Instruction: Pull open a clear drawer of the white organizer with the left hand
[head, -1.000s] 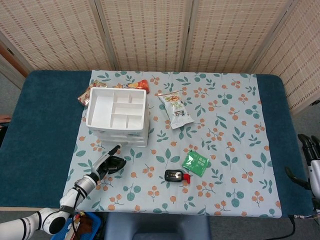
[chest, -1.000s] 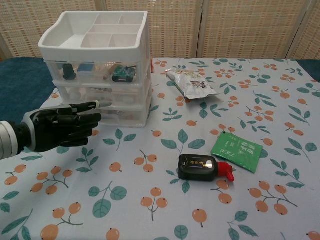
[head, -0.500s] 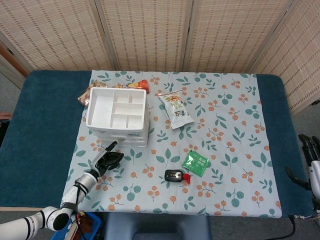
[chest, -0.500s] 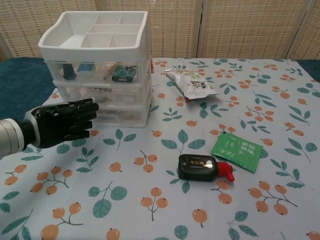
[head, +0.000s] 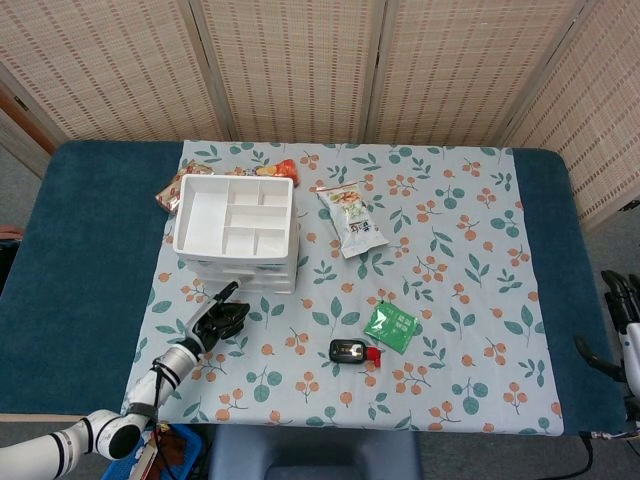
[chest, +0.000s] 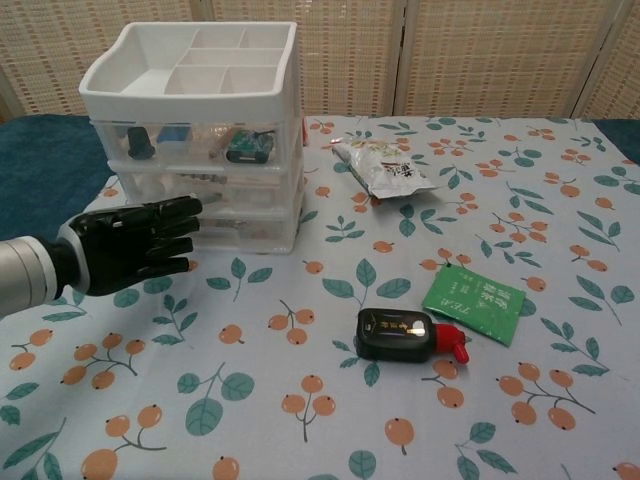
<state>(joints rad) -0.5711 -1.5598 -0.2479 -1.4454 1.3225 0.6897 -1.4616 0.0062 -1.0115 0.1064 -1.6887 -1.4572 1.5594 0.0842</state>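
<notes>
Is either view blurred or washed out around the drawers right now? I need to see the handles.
Chest view: sharp and evenly lit; the organizer drawers are clear plastic, so contents show through and handles are hard to pick out, with the left hand covering part of the lowest drawer. Head view: sharp, soft shadows, but drawer fronts are barely visible from above.

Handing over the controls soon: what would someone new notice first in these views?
Probably the white organizer, at the cloth's left rear, its clear drawers holding small items. The black left hand is just in front of its lower drawers, fingers extended toward them; contact can't be confirmed. Further right lie a snack bag, a green packet and a black bottle.
</notes>
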